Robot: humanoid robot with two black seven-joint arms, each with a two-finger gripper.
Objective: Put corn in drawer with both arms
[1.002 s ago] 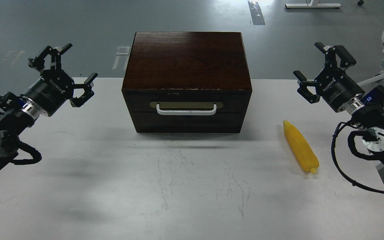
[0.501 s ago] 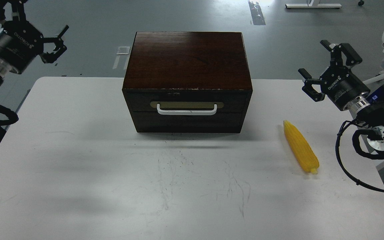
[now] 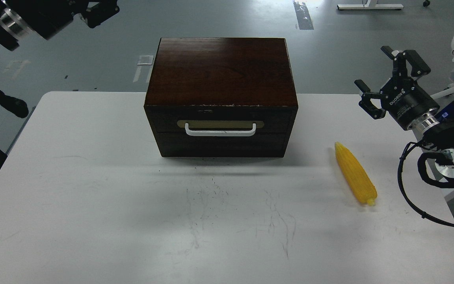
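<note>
Corn [image 3: 355, 173] lengthwise, tip toward box

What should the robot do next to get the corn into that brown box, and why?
Probably bring the left end effector down to the white handle. The drawer looks shut, so the corn, lying untouched on the table, has nowhere to go yet. The right end effector hovers open nearer the corn.

- The corn [image 3: 355, 173]: long, tapered, bright yellow cob lying flat on the white counter [image 3: 93, 205], right of the box, stubby end nearest the viewer.
- The drawer [image 3: 220, 123]: closed in the dark brown wooden box, white bar handle on a beige oval plate.
</note>
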